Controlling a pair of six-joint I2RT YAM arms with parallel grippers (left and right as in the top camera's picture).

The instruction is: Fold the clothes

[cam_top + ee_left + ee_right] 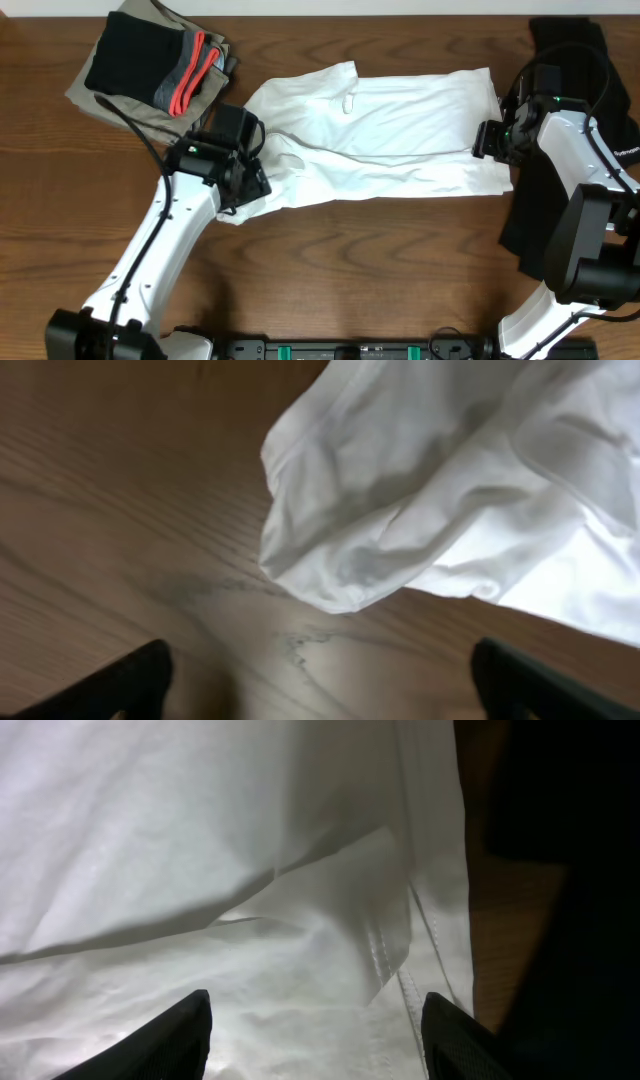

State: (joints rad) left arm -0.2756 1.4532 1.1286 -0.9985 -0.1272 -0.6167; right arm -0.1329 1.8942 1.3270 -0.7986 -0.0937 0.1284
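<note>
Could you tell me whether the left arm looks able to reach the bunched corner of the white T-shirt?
Probably yes: the left gripper is open above bare table, and the white T-shirt has its bunched corner just ahead of the fingers, with nothing between.

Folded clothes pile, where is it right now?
Overhead view: folded clothes pile at the table's far left corner, beyond the left arm, left of the white T-shirt.

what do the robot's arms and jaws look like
Both the left arm and the right arm have smooth white shells with black joints and black wrist housings, each showing a small green light. A thin black cable loops off the left one's wrist. The right one carries small dark lettering, too small to read. The jaws are plain black and tapered.
</note>
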